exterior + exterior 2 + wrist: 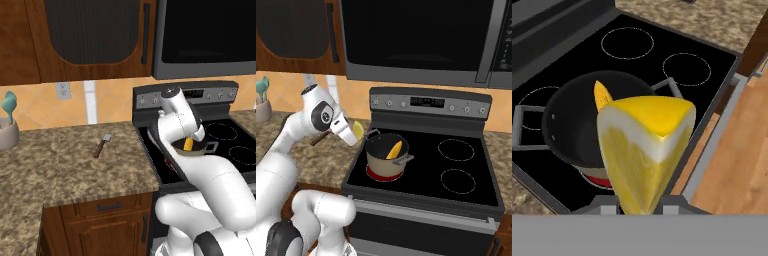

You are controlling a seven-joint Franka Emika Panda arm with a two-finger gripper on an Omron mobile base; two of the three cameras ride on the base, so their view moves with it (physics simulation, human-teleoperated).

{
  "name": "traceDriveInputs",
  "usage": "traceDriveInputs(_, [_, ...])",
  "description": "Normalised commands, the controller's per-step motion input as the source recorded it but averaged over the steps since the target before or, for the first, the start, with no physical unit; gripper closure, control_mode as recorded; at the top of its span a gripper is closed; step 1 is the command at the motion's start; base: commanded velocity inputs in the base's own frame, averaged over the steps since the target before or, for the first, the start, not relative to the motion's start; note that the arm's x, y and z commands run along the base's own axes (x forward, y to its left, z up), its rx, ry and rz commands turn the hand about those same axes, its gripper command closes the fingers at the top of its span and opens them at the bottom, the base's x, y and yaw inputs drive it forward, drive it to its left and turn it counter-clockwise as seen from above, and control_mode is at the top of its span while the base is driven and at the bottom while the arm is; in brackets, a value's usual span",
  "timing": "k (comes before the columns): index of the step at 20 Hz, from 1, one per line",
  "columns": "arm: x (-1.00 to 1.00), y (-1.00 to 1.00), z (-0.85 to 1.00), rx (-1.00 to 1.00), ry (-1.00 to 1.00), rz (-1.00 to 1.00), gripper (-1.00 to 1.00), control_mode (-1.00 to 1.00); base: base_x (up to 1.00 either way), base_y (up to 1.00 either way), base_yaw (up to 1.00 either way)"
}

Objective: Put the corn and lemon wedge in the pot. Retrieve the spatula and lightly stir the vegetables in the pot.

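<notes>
Start at the far left: your spatula (102, 145) lies flat on the granite surface (60, 170), well left of the stove (456, 165), untouched. Judging by its looks, it's light and stiff; take it by the dark brown handle, mid-length, so the grey blade stays free for stirring.

Moving right, your hand (354, 134) is clamped on the lemon wedge (643, 150), just left of the pot (385, 165) and a little above its rim. The wedge is small and likely slick, so release it over the opening, not at the rim.

The corn (394, 149) already leans inside the pot on the near-left burner.

The hand view shows you the wedge pinched at its narrow end, with the pot's dark interior behind it. The right base view gives you the gap between wedge and rim, which the left base view hides behind the arm.
</notes>
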Motion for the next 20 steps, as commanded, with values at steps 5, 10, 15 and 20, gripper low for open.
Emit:
traceDriveInputs(5, [0.64, -0.87, -0.39, 0.00, 0.00, -0.03, 1.00, -1.00, 0.00, 0.00, 0.00])
traceDriveInputs(10, [0.64, -0.25, -0.66, 0.00, 0.01, 0.00, 1.00, -1.00, 0.00, 0.00, 0.00])
traceDriveInputs(15, [0.47, 0.00, -0.57, 0.00, 0.02, 0.00, 1.00, -1.00, 0.00, 0.00, 0.00])
traceDriveInputs(20, [0.74, -0.14, -0.25, 0.04, 0.10, 0.00, 1.00, -1.00, 0.00, 0.00, 0.00])
